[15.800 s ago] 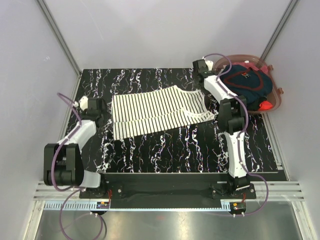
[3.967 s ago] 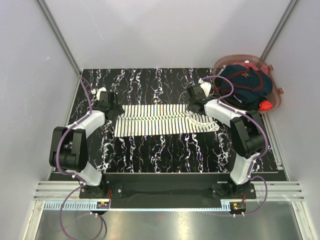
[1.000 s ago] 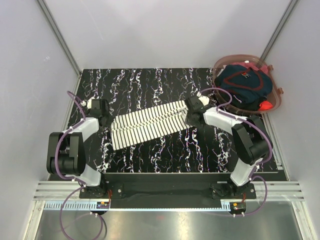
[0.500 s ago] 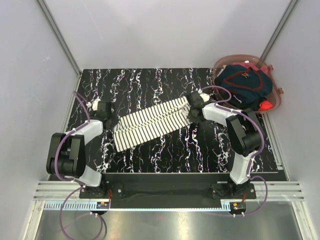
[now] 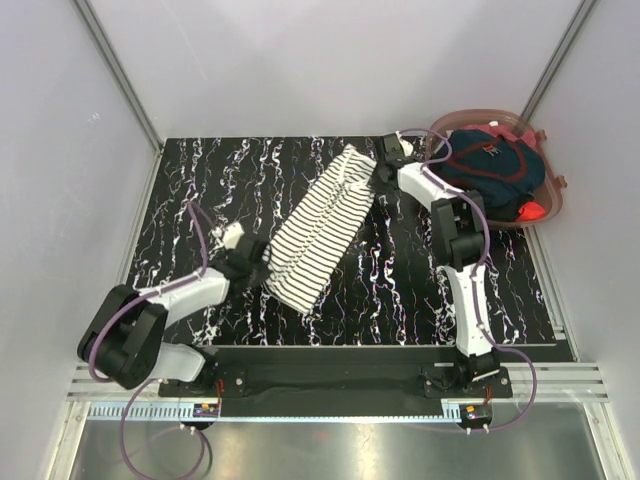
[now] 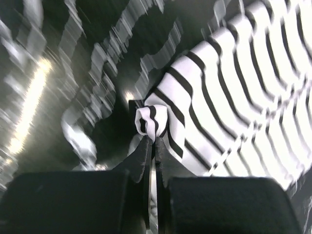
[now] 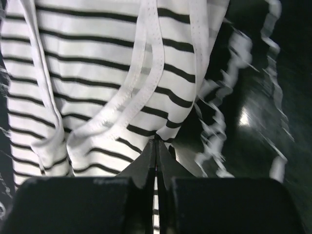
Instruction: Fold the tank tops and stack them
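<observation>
The black marbled desk (image 5: 400,290) carries the striped tank top (image 5: 320,225), white with thin navy bars, folded into a long narrow band lying on a steep diagonal from the near centre to the far right; its white strap trim shows in the right wrist view. The pink basket (image 5: 548,200) at the far right corner holds the navy tank top (image 5: 495,165), bunched, its red trim partly buried. The left end effector (image 6: 152,141) is clamped on the band's bunched near corner; the right end effector (image 7: 157,146) is pinched on its far edge. Both wrist views are smeared by motion. Half a second ago the band lay much flatter across the desk.
</observation>
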Robot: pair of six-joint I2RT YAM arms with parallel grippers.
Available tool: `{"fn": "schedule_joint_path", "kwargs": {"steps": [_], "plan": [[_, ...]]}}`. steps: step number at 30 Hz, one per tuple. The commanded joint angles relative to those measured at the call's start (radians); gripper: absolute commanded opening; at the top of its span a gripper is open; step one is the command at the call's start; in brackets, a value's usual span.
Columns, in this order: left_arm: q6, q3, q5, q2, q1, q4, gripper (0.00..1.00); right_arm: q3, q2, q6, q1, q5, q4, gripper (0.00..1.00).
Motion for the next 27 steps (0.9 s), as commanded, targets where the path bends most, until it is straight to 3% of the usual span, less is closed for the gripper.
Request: {"fn": "schedule_joint_path", "kwargs": {"steps": [1, 4, 6, 8, 9, 13, 18, 27], "plan": [[-0.146, -0.038, -0.085, -0.047, -0.159, -0.008, 0.01, 0.208, 0.131, -0.04, 0.007, -0.134, -0.059, 0.03], [-0.247, -0.042, -0.156, -0.059, -0.292, -0.072, 0.12, 0.326, 0.188, -0.06, 0.007, -0.148, -0.108, 0.23], [-0.289, -0.041, -0.222, -0.074, -0.355, -0.15, 0.5, 0.327, 0.182, -0.086, 0.007, -0.148, -0.095, 0.31], [-0.318, -0.061, -0.246, -0.109, -0.374, -0.177, 0.79, 0.291, 0.148, -0.109, 0.007, -0.148, -0.06, 0.36], [-0.309, -0.071, -0.239, -0.126, -0.374, -0.169, 0.82, 0.261, 0.136, -0.129, 0.005, -0.15, -0.05, 0.42], [-0.246, -0.121, -0.19, -0.215, -0.374, -0.122, 0.85, 0.175, 0.047, -0.161, 0.007, -0.176, -0.004, 0.53], [-0.061, -0.073, -0.047, -0.219, -0.296, -0.043, 0.83, 0.003, -0.059, -0.19, 0.007, -0.202, 0.068, 0.62], [0.096, 0.022, 0.204, -0.061, -0.139, 0.063, 0.64, -0.153, -0.134, -0.144, -0.001, -0.352, 0.115, 0.46]]}}
